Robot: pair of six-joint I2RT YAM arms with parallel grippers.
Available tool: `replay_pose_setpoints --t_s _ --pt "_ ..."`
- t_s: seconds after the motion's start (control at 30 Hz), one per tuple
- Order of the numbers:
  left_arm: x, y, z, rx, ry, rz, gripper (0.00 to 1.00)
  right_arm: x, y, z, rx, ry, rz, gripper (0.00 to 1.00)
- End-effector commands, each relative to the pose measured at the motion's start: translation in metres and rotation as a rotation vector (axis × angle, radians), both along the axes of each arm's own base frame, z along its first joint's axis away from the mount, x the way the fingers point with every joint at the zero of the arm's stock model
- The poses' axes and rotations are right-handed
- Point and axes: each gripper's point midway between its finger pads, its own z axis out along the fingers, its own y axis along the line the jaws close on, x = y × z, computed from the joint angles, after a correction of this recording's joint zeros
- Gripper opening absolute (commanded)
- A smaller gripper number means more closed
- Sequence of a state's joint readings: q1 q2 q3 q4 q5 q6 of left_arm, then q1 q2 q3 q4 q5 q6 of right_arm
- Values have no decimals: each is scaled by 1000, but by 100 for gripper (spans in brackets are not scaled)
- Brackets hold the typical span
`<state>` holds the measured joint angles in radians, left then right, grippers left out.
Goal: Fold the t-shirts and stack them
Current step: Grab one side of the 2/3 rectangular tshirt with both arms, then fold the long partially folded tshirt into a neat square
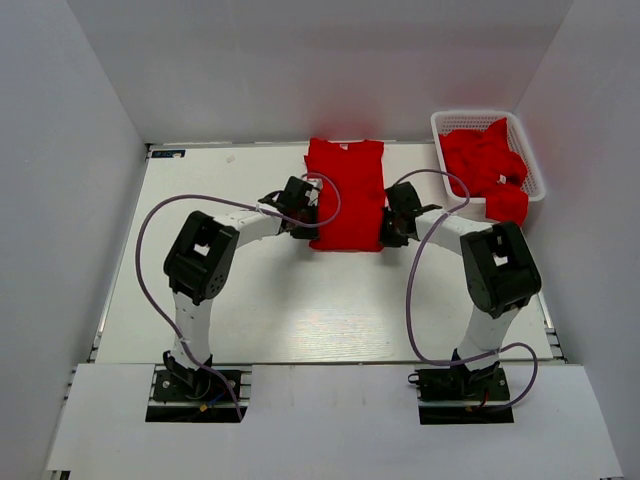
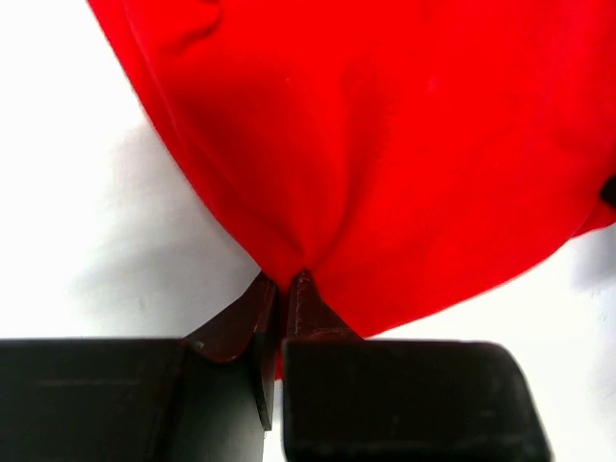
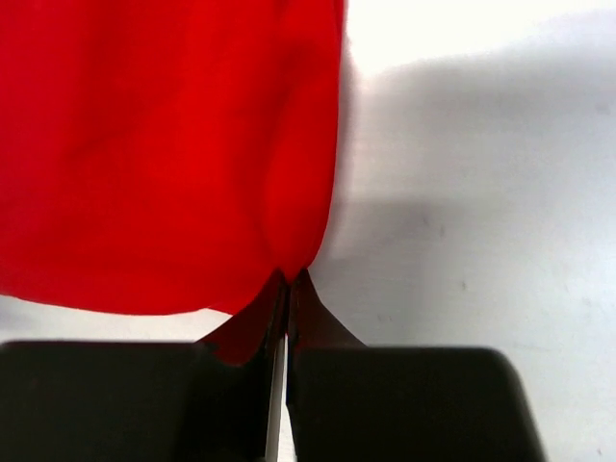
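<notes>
A red t-shirt [image 1: 346,192] lies folded into a long strip at the middle back of the table, its white label near the far end. My left gripper [image 1: 312,222] is shut on its near left edge; in the left wrist view the cloth [image 2: 385,144] bunches into the closed left gripper [image 2: 286,281]. My right gripper [image 1: 385,228] is shut on its near right edge; in the right wrist view the cloth [image 3: 164,144] is pinched in the closed right gripper [image 3: 289,279]. More red t-shirts [image 1: 487,168] are piled crumpled in the basket.
A white plastic lattice basket [image 1: 441,120] stands at the back right corner by the right wall. White walls close in the table on three sides. Both arms' cables arc over the middle of the table [image 1: 300,300].
</notes>
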<state>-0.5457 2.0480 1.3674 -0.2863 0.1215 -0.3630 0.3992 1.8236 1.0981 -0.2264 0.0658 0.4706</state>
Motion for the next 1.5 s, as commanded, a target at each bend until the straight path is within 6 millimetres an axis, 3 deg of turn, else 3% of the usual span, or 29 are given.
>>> replay_pose_setpoints --t_s 0.0,0.07,0.1,0.13,0.17,0.2,0.23,0.3,0.47,0.6,0.73,0.8,0.83,0.87,1.0,1.03,1.1,1.23,1.27,1.3,1.33,1.37,1.4,1.47 --pt "-47 20 -2 46 103 -17 0 -18 -12 18 -19 -22 -11 0" --pt "-70 22 1 25 134 -38 0 -40 -17 13 -14 18 0 0" --pt "-78 19 6 10 128 -57 0 -44 -15 32 18 -14 8 0" --pt "-82 20 24 -19 97 -65 0 -58 -18 31 11 18 17 0" --pt "-98 21 23 -29 118 -88 0 -74 -19 25 21 58 27 0" --pt "-108 20 29 -38 127 -96 0 -83 -14 43 73 41 49 0" --pt "-110 22 46 -62 88 -99 0 -94 -14 43 88 65 51 0" --pt "-129 25 51 -72 117 -103 0 -109 -16 57 124 38 57 0" --pt "-140 17 93 -132 93 -119 0 -114 -19 92 162 -51 56 0" --pt "-129 8 127 -176 49 -108 0 -96 -10 119 186 -134 88 0" --pt "-97 10 152 -179 -25 -18 1 -59 -8 143 155 -227 65 0" --pt "-82 11 145 -131 -30 21 1 -46 -6 151 153 -251 61 0" --pt "-70 8 156 -146 -53 29 0 -34 -8 160 127 -285 41 0" --pt "-62 7 148 -118 -42 44 0 -29 -9 159 114 -290 33 0" --pt "-33 7 165 -86 -89 99 0 -4 -9 173 83 -330 16 0" --pt "-26 10 160 -71 -82 116 0 4 -7 187 91 -361 11 0" --pt "-13 19 173 -48 -117 161 0 16 -7 185 63 -355 4 0" --pt "11 36 178 -28 -146 231 0 38 -3 188 53 -358 9 0" --pt "15 34 179 -31 -150 231 0 47 1 202 63 -389 13 0" --pt "20 37 179 -26 -154 235 0 52 1 189 49 -355 14 0" --pt "23 36 178 -26 -154 235 0 55 -1 188 44 -347 9 0" --pt "29 38 181 -31 -162 246 0 64 1 203 50 -380 6 0" --pt "36 41 174 -16 -155 248 0 70 2 192 37 -356 7 0" --pt "43 41 173 -21 -147 251 0 81 3 190 34 -360 13 0"
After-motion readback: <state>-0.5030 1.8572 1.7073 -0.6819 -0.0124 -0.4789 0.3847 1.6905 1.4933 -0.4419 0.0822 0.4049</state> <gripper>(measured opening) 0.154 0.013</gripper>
